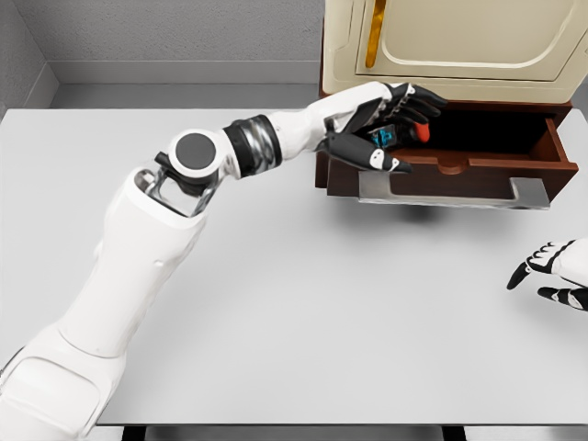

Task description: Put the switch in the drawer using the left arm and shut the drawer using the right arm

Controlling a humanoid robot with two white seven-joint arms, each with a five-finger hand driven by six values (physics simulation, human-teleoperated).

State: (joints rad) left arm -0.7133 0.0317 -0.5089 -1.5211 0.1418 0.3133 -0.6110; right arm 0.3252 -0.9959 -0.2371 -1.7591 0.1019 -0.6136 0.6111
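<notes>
Left hand (390,129) at 1 o'clock, fingers curled around switch (397,135), held over open drawer (459,165). Switch not yet released. Right hand (556,274) at 4 o'clock, fingers relaxed, empty, on table (303,303). Judgement: placing nearly done; release, closing remain.

The left hand (390,124) is covering most of the switch (384,137); only blue and red fragments are showing. The picture's right edge is cutting off the right hand (556,273) at the wrist. The top edge is cropping the cabinet (459,41) above the drawer (478,152).
</notes>
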